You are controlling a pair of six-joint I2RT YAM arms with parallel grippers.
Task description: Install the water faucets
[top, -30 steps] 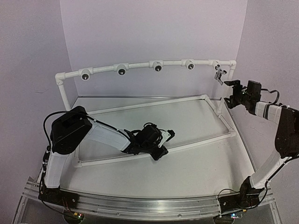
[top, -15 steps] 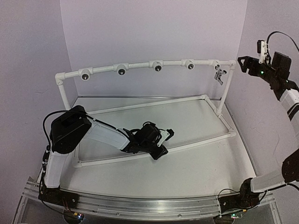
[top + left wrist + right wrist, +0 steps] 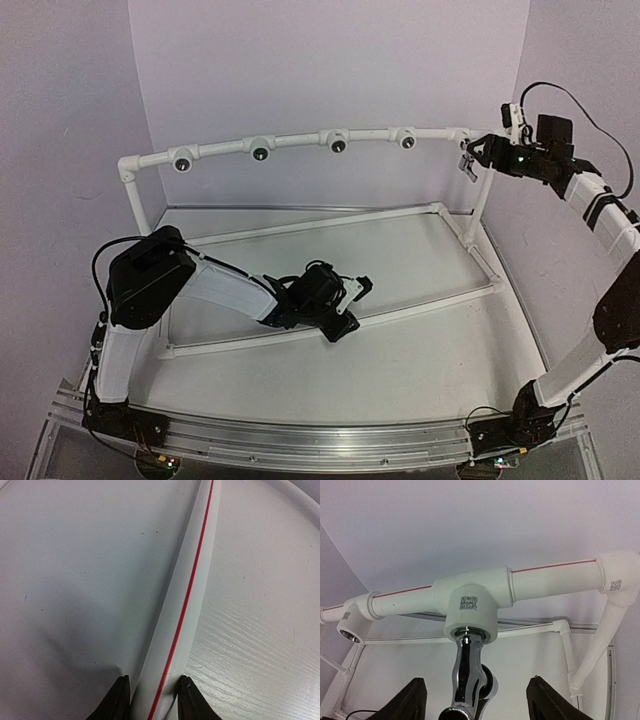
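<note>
One faucet (image 3: 470, 680) is seen hanging from the end tee (image 3: 470, 605) of the top pipe (image 3: 550, 575), threaded in at its neck. It is flanked by the right gripper (image 3: 482, 702), whose jaws stand wide and clear of it, with nothing held. The base pipe (image 3: 175, 620) is clamped by the left gripper (image 3: 154, 702). Should the jaws be closed off-centre, the faucet could be knocked askew or cross-threaded. Should the clamp slip, the base pipe would be dragged along.
</note>
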